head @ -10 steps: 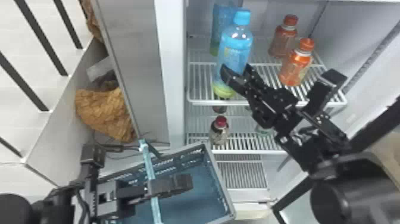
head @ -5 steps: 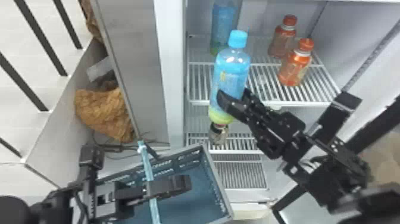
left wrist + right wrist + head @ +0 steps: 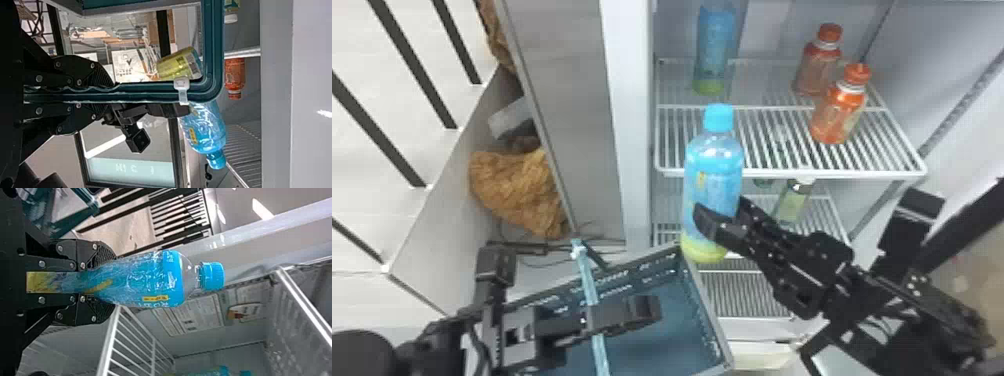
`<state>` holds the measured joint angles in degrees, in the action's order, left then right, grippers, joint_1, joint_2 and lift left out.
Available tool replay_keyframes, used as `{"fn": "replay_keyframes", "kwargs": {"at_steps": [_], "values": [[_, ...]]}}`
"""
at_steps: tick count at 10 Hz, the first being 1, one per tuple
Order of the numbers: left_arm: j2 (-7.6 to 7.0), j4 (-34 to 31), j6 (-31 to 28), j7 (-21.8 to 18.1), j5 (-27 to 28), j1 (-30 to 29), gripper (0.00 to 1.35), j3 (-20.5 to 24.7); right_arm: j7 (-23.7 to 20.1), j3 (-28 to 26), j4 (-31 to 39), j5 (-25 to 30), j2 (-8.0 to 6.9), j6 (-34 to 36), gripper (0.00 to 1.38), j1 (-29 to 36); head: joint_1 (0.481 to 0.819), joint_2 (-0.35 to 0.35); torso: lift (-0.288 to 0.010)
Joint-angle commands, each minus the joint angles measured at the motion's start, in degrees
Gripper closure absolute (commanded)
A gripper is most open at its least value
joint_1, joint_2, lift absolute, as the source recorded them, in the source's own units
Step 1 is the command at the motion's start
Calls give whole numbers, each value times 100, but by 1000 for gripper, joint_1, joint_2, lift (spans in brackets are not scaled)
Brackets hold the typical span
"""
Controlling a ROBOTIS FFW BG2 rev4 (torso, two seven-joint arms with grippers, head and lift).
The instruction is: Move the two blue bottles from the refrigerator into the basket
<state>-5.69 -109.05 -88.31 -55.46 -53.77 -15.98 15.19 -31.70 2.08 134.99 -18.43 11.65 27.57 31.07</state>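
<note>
Right gripper [image 3: 719, 217] clamps the lower part of a blue bottle [image 3: 714, 167], cap up, its blue wrap printed in white and yellow. The base is near a corner of the basket [image 3: 708, 316], whose inside lies open, in front of the shelf [image 3: 802, 174]. That arm slants in from the right. Left gripper [image 3: 648, 311] pinches the basket's handle [image 3: 588, 281]. Another blue bottle [image 3: 714, 50] stands on the shelf, left of two orange bottles [image 3: 838, 114].

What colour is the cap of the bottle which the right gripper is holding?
The cap is bright blue; it shows best in the right wrist view.
</note>
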Motion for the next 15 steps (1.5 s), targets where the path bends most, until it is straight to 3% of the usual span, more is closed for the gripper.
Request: {"fn": "replay_keyframes", "kwargs": {"at_steps": [1,6,9,12,13,15], "values": [[6,0,0,0,7,-5,1202,12,-82,55,36,-8,48,238,1277,43,695,-23,-10],[15,0,0,9,18,66,1202,1,-390,409,-386,-294,144,814,1277,-168,695,38,-10],[6,0,28,9,-16,108,1202,-34,-548,626,-892,-260,180,969,1277,-365,695,70,-10],[-3,0,28,9,-5,150,1202,-34,-636,718,-962,-202,197,1152,1276,-379,695,90,-10],[-12,0,28,9,-5,164,1202,-34,-654,706,-962,-191,197,1208,1133,-379,695,96,-10],[-12,0,28,9,-5,164,1202,-34,-654,706,-934,-202,206,1349,443,-379,695,98,-10]]}}
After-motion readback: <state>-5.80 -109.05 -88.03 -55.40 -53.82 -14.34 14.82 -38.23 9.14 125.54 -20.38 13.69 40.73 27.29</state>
